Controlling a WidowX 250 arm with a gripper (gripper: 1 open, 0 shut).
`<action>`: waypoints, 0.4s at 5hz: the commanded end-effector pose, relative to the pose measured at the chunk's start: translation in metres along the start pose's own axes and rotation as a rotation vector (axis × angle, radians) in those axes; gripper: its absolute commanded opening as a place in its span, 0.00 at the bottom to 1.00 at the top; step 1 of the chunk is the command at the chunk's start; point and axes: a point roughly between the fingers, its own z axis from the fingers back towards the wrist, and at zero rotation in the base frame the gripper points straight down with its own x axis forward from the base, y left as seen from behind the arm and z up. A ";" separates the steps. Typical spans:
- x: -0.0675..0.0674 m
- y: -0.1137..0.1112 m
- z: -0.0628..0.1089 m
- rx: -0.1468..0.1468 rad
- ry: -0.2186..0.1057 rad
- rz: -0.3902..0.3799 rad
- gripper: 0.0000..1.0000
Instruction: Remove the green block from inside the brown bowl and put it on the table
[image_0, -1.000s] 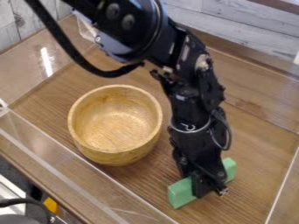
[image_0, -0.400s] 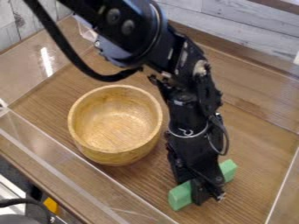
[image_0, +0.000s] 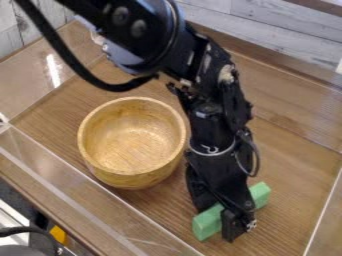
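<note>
Block: green block lies on the worktop, right of the empty brown bowl | Hand: your hand spread wide around it | Step: lift straight up, don't drag the block.

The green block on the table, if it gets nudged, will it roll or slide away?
Probably not roll: the green block is a flat-sided bar lying on the table. It looks rigid, likely light, and its matte faces should drag rather than slip.
</note>
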 end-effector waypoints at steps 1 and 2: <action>0.004 0.001 0.015 0.011 -0.042 0.005 1.00; 0.003 0.003 0.022 0.017 -0.051 0.014 1.00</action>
